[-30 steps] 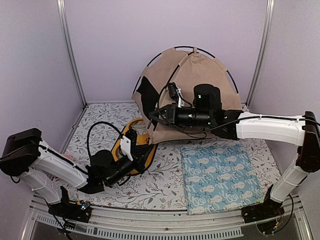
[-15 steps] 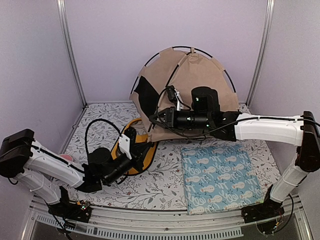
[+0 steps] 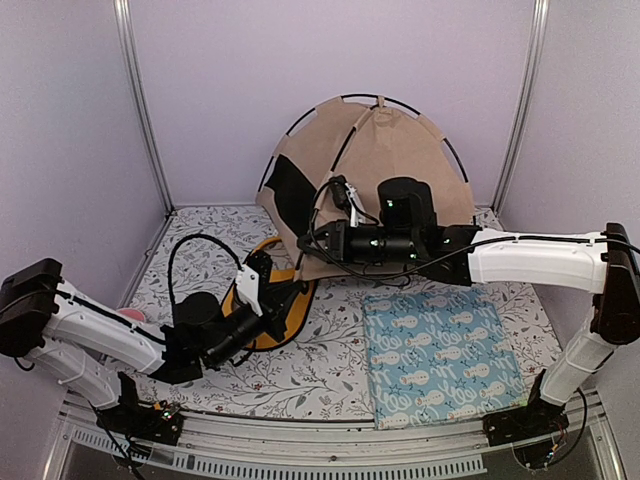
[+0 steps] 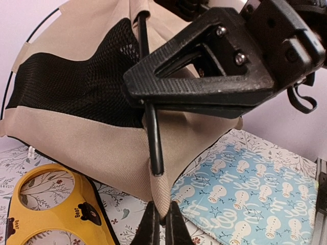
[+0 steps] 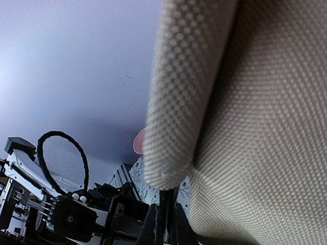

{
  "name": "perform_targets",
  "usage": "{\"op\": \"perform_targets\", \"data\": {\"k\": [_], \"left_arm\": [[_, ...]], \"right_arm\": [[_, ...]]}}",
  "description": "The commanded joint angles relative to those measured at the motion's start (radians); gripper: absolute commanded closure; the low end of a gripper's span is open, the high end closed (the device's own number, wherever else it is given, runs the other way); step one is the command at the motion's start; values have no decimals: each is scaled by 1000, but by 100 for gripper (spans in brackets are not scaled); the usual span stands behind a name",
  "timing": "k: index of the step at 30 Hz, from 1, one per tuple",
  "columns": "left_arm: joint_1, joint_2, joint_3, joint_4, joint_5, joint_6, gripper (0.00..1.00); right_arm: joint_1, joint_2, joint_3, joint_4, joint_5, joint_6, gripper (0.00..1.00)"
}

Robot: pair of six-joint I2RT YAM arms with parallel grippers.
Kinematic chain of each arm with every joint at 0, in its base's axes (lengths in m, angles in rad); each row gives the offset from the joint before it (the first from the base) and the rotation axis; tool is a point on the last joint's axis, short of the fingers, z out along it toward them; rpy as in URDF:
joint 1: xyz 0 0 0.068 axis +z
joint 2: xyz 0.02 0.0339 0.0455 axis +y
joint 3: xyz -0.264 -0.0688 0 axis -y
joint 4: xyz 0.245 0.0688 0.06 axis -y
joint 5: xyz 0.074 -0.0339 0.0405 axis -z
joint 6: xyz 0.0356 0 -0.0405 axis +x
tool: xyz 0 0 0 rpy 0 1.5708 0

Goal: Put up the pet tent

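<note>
Beige fabric pet tent (image 3: pixel 395 160) stands at far centre. Left gripper (image 4: pixel 162 224) is pinched shut on its near-left corner hem. Right gripper (image 5: pixel 164 220) is clamped shut on its thin black pole (image 4: pixel 153 138).

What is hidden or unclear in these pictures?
- Top view: the right arm hides the lower front of the tent.
- Right wrist view: blurred tent cloth fills the right half of the frame; the bottom edge cuts off the right gripper.
- Left wrist view: the bottom edge cuts off the yellow tray.
</note>
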Motion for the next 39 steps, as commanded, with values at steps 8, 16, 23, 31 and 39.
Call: {"op": "perform_targets", "data": {"k": [8,16,23,31,39], "left_arm": [[-19,-39,12,10,-3,15,100],[-19,-43,8,10,-17,9,100],[-17,-43,24,1,-18,10,100],[-2,-64,42,-46,-20,-20,100],[10,-113,36,-82,-15,-42,100]], "right_arm": [[-14,25,-18,-42,100,-16,100],[-13,19,-18,-60,106,-29,100],[22,36,-10,-86,126,-53,100],[71,62,-10,-118,168,-64,100],[87,74,-17,-157,224,-79,100]]}}
